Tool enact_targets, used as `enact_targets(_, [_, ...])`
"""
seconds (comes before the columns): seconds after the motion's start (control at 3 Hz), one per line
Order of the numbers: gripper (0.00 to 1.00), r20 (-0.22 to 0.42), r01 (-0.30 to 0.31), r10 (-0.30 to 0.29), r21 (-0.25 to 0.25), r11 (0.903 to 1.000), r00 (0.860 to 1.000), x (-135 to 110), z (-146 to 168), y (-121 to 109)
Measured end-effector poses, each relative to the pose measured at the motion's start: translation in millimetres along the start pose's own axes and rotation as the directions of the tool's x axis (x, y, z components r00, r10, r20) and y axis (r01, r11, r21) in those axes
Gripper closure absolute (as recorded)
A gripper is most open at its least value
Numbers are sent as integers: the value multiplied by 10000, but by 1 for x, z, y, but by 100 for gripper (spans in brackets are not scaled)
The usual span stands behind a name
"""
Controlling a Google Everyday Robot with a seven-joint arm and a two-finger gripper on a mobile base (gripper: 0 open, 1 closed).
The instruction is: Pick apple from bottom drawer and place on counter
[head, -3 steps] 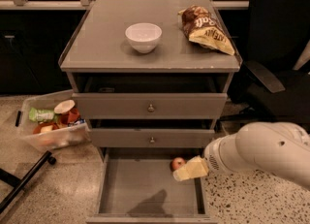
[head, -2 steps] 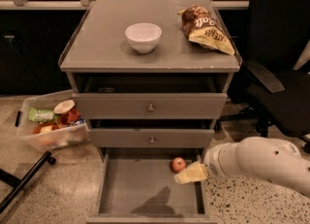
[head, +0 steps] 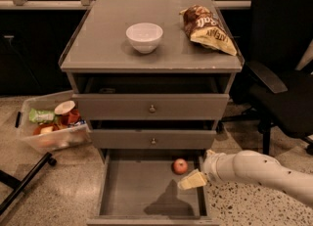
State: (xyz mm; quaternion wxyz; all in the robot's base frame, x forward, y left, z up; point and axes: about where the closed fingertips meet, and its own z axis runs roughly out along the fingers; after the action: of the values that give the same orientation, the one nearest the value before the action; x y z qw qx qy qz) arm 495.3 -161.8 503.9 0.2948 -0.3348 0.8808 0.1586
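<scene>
Hovering beside the apple (head: 180,166), the hand (head: 192,180) overhangs the bottom drawer (head: 131,187).

The white arm (head: 259,169) stretches level, its hand (head: 192,180) low, tilted downward.

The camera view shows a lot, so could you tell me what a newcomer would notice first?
The apple sits alone at the back of the open bottom drawer, with the gripper close beside it. On the counter above rest a white bowl and a chip bag.
</scene>
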Motion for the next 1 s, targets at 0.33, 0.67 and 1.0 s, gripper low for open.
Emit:
enact_targets(0.33, [0, 1, 6, -6, 7, 10000, 10000, 0, 0, 0])
enact_targets(0.67, [0, -346, -4, 22, 526, 9986, 9994, 8, 9, -6])
enact_targets(1.0, [0, -1079, 510, -398, 1034, 9933, 9934, 36, 37, -32])
